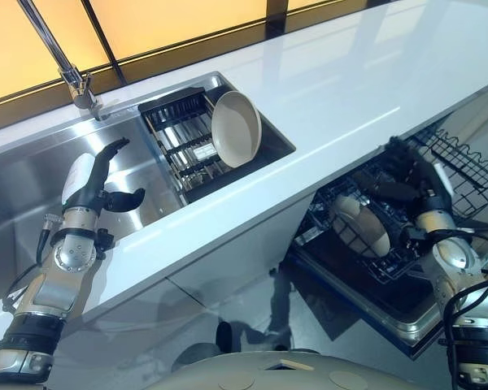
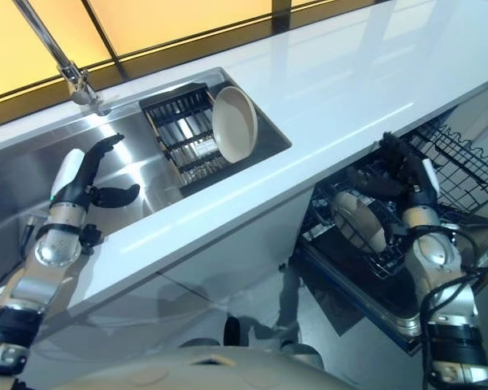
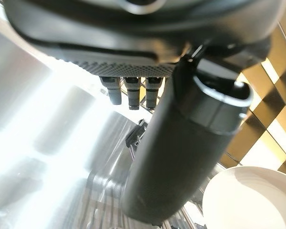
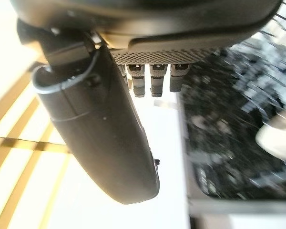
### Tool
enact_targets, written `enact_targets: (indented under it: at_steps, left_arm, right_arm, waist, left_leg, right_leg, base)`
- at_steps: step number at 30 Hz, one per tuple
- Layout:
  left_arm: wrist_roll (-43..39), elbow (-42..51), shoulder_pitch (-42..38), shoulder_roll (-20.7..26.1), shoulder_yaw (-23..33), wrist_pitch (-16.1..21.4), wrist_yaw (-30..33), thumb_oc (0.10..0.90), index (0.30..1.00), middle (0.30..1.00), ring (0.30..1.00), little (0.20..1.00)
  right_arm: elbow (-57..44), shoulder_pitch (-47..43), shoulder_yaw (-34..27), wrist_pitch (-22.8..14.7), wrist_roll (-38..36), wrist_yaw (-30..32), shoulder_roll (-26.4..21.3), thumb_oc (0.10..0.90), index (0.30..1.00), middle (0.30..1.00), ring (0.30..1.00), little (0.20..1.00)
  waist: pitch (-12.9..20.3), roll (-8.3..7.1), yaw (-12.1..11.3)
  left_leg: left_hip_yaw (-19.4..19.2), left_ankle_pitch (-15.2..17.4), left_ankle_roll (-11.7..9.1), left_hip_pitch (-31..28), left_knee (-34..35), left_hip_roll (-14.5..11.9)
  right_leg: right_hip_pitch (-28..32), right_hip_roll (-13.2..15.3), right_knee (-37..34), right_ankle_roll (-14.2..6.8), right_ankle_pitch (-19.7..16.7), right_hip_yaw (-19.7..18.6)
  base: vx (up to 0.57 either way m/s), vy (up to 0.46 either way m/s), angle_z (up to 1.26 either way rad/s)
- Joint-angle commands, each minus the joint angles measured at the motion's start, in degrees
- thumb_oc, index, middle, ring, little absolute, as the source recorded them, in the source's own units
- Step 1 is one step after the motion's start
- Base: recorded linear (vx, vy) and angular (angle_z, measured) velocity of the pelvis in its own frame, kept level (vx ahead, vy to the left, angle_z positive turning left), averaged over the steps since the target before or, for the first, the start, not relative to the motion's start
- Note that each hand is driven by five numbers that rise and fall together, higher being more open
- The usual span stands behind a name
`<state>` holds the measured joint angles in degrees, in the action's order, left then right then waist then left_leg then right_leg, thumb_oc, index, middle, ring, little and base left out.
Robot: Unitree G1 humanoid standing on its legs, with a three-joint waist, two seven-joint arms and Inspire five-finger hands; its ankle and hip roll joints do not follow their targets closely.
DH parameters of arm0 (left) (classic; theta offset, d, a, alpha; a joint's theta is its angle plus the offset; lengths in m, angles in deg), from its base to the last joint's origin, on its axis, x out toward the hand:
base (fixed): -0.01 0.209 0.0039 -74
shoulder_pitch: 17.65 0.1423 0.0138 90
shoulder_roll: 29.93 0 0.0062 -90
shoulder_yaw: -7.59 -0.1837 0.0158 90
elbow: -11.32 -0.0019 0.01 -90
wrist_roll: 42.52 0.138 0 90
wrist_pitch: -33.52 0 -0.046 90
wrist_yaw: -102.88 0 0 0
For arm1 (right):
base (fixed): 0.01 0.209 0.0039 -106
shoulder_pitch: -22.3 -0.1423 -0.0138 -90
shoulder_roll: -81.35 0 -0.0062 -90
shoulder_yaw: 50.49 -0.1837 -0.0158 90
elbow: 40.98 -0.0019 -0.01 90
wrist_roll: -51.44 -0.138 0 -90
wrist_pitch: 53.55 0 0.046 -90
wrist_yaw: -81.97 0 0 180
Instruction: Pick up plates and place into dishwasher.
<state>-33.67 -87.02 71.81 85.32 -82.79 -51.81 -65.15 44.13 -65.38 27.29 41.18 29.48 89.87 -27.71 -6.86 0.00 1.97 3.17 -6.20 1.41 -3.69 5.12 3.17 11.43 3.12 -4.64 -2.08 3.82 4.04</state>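
Note:
A cream plate leans upright in the black drying rack set in the steel sink; it also appears as the plate past my left hand. My left hand hovers over the sink basin, left of the rack, fingers straight and thumb spread, holding nothing. A second plate stands in the lower rack of the open dishwasher below the counter. My right hand is just above and right of that plate, fingers extended, apart from it.
A white countertop runs between the sink and the dishwasher. A steel tap rises behind the sink. The dishwasher's wire basket sticks out at the right. Dark floor lies below the open door.

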Motion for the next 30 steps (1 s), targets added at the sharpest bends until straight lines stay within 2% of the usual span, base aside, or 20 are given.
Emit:
enact_targets:
  at_steps: [1, 3, 6, 10, 17, 21, 30]
  left_arm:
    - [-1.41, -1.79, -4.69, 4.82, 2.15, 2.98, 4.25, 0.800, 0.900, 0.900, 0.900, 0.900]
    - [-1.25, -0.96, -4.79, 5.24, 2.46, 2.68, 4.35, 0.800, 0.900, 0.900, 0.900, 0.900]
    - [-1.23, 0.31, -5.46, 6.28, 2.72, 2.78, 4.31, 0.800, 0.900, 0.900, 0.900, 0.900]
    - [0.05, 2.77, -7.38, 7.71, 2.33, 3.48, 4.23, 0.800, 0.900, 0.900, 0.900, 0.900]
    - [2.63, 8.51, -11.89, 11.26, 0.88, 5.24, 2.54, 0.800, 0.900, 0.900, 0.900, 0.900]
    - [3.24, 10.92, -16.13, 13.77, -0.50, 5.53, 1.78, 0.800, 0.900, 0.900, 0.900, 0.900]
    - [3.78, 14.14, -23.06, 18.92, -2.31, 2.86, 0.07, 0.800, 0.900, 0.900, 0.900, 0.900]
  right_arm:
    - [-6.02, -5.43, -7.81, -11.03, 2.60, 11.39, -5.72, 0.800, 0.900, 0.900, 0.900, 0.900]
    - [-6.71, -5.40, -8.78, -12.55, 2.68, 13.89, -6.12, 0.800, 0.900, 0.900, 0.900, 0.900]
    - [-7.71, -5.38, -8.53, -12.72, 1.10, 13.19, -5.84, 0.800, 0.900, 0.900, 0.900, 0.900]
    - [-7.82, -5.46, -5.32, -10.04, -0.71, 9.54, -4.95, 0.800, 0.900, 0.900, 0.900, 0.900]
    - [-6.25, -6.28, 0.84, -9.67, 1.17, 6.62, -2.65, 0.800, 0.900, 0.900, 0.900, 0.900]
    - [-4.73, -6.51, 4.18, -7.70, -0.13, 5.18, -1.35, 0.800, 0.900, 0.900, 0.900, 0.900]
    - [-2.27, -5.15, 9.49, -5.28, -0.85, 1.30, 1.45, 0.800, 0.900, 0.900, 0.900, 0.900]
  waist:
    - [3.19, -0.44, 0.11]
    - [3.26, -0.34, 0.13]
    - [3.25, -0.25, 0.08]
    - [3.23, -0.07, 0.01]
    - [3.37, 0.45, -0.25]
    - [3.56, 0.89, -0.06]
    - [4.33, 1.58, 0.56]
  left_leg:
    - [-0.96, 5.32, 0.62, -2.42, -0.12, 0.88]
    - [-1.01, 5.30, 0.66, -2.41, -0.12, 0.89]
    - [-0.88, 5.22, 0.72, -2.37, -0.12, 1.01]
    - [-0.73, 5.06, 0.82, -2.25, -0.12, 1.10]
    - [-0.51, 4.82, 0.62, -1.97, -0.12, 1.22]
    - [-0.52, 4.75, 0.49, -1.85, -0.12, 1.32]
    - [-1.07, 4.73, 0.23, -1.71, -0.12, 1.38]
  right_leg:
    - [-6.41, -1.71, 4.62, -1.83, -4.18, -0.19]
    - [-6.46, -1.75, 4.63, -1.87, -4.19, -0.28]
    - [-6.56, -1.72, 4.67, -1.94, -4.30, -0.42]
    - [-6.77, -1.57, 4.89, -1.98, -4.26, -0.39]
    - [-6.58, -1.30, 4.38, -2.12, -4.55, 0.28]
    - [-6.55, -1.12, 4.13, -2.25, -4.62, 0.55]
    - [-6.52, -0.85, 3.50, -2.53, -4.89, 0.86]
  base:
    - [0.00, 0.000, 0.00]
    - [0.00, 0.000, 0.00]
    - [0.00, 0.000, 0.00]
    - [0.00, 0.000, 0.00]
    - [0.00, 0.002, 0.01]
    - [0.00, 0.007, 0.04]
    - [0.00, 0.000, 0.00]
